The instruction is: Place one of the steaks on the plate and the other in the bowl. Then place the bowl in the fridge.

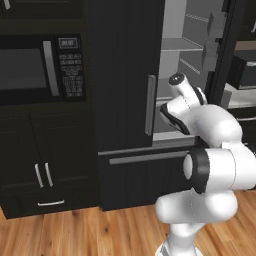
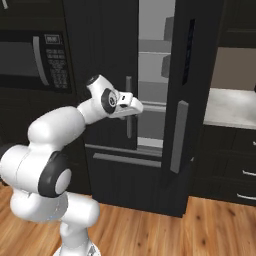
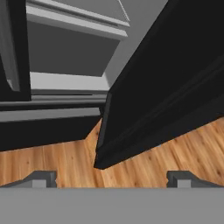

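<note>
Fridge [image 2: 165,100] right door open, grey shelves bare. Gripper [image 3: 111,179] spread wide, holding nothing. Microwave [image 1: 37,67] keypad writing too small to read.

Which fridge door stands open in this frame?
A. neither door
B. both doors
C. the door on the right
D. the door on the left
C. The fridge has its right door swung outward, exposing the light grey shelves, while the left door sits flush and closed.
</note>
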Available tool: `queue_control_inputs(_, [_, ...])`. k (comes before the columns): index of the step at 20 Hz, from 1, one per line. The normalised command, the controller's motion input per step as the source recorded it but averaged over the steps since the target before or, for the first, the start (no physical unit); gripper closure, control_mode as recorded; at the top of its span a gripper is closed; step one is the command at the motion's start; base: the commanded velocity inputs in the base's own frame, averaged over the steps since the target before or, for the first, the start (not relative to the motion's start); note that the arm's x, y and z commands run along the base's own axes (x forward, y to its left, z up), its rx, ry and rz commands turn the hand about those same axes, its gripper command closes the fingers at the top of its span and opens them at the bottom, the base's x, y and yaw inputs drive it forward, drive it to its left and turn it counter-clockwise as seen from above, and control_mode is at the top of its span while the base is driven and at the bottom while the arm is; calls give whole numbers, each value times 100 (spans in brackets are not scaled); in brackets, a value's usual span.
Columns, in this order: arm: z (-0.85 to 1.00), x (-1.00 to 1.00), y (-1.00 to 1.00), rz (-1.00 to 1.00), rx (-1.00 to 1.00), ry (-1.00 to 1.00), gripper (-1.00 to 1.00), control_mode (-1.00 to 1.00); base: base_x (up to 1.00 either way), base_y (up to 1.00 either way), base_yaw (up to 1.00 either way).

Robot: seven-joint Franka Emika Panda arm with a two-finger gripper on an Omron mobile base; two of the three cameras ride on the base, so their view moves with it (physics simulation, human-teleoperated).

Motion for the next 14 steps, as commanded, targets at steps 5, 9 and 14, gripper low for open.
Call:
queue_control_inputs(5, [-14, 62, -32, 0, 0, 0, -100, -100, 0, 0, 0])
queue_control_inputs(9, [-14, 50, -56, 0, 0, 0, -100, -100, 0, 0, 0])
queue_control_inputs(14, [-15, 62, -60, 0, 0, 0, -100, -100, 0, 0, 0])
